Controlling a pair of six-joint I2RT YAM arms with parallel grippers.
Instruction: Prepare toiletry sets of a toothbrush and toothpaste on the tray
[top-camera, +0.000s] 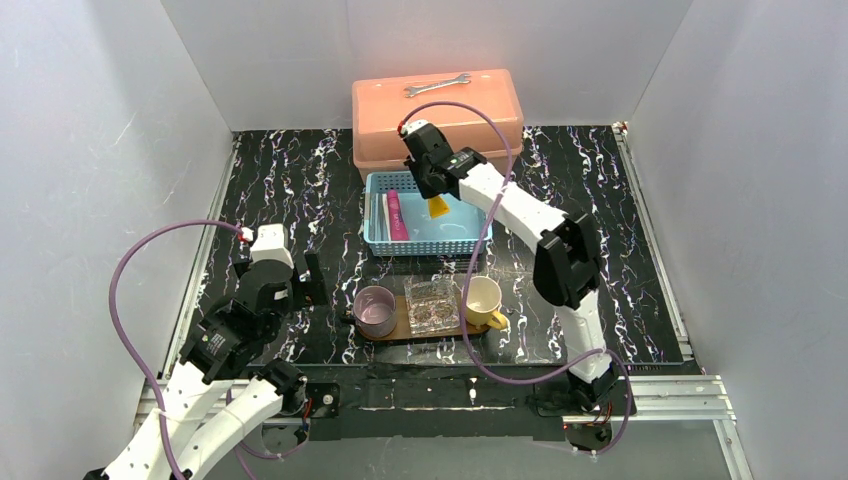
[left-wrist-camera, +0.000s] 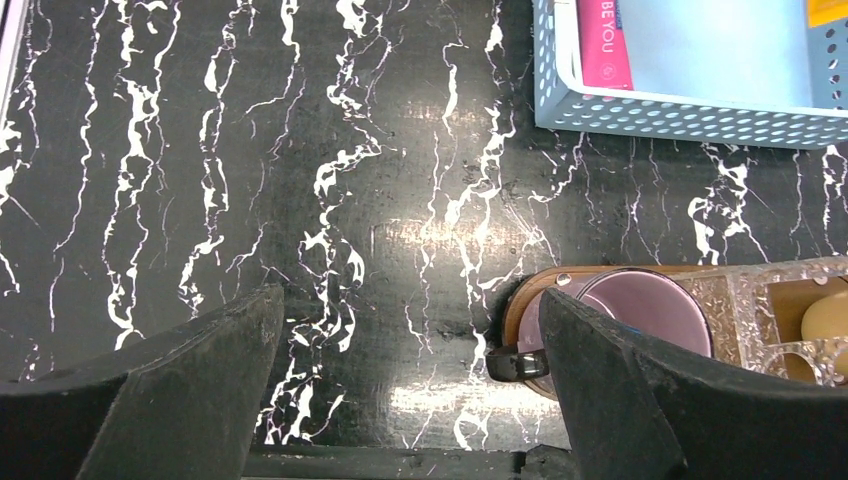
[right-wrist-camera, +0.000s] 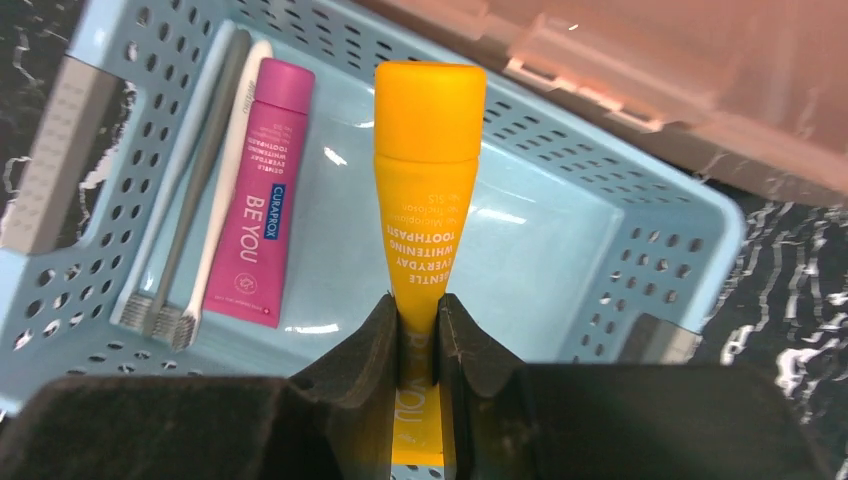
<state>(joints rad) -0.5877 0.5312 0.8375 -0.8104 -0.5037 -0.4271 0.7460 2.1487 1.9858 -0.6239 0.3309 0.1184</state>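
My right gripper (right-wrist-camera: 418, 325) is shut on the yellow toothpaste tube (right-wrist-camera: 425, 200) and holds it above the light-blue basket (right-wrist-camera: 640, 250); the tube also shows in the top view (top-camera: 438, 207). The magenta-pink tube (right-wrist-camera: 258, 230) and three slim toothbrushes (right-wrist-camera: 205, 190), one white, one grey and one light blue, lie at the basket's left side. The dark-brown tray (top-camera: 400, 331) sits at the near middle, bearing a purple cup (top-camera: 375, 310), a clear organiser (top-camera: 432, 305) and a yellow cup (top-camera: 484, 300). My left gripper (left-wrist-camera: 410, 380) is open and empty, low over the table left of the tray (left-wrist-camera: 520, 300).
A salmon-pink lidded box (top-camera: 437, 120) stands behind the basket (top-camera: 470, 240) with a steel wrench (top-camera: 436, 86) on top. White walls enclose the black marbled table. The purple cup's dark handle (left-wrist-camera: 518, 362) points toward my left gripper.
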